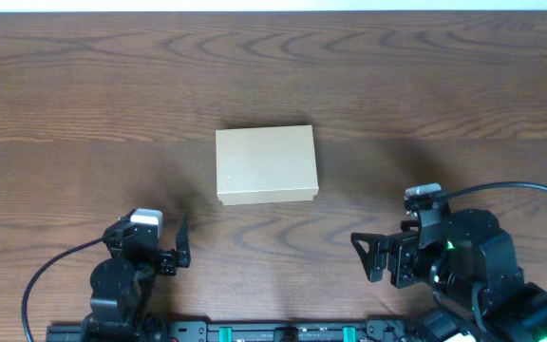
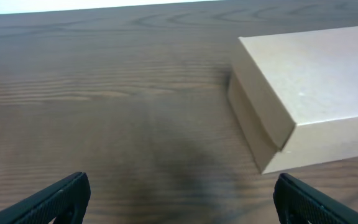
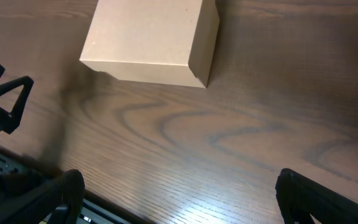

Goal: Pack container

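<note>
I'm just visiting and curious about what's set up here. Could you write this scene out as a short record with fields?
Surface: brown wood-grain table
Object: small plain cream cardboard box, lid shut, lying flat near the table's middle
Left gripper: open, holding nothing, near the table's front edge, apart from the box
Right gripper: open, holding nothing, near the front edge, apart from the box
Contact: neither gripper touches the box

One cardboard box (image 1: 267, 165), one wooden bench (image 1: 84, 95), two robot arms.
The arms count as one left arm (image 1: 122, 280) and one right arm (image 1: 473, 266); each carries two black fingers, the left fingers (image 2: 55, 202) and the right fingers (image 3: 319, 199), making four fingers altogether.
</note>
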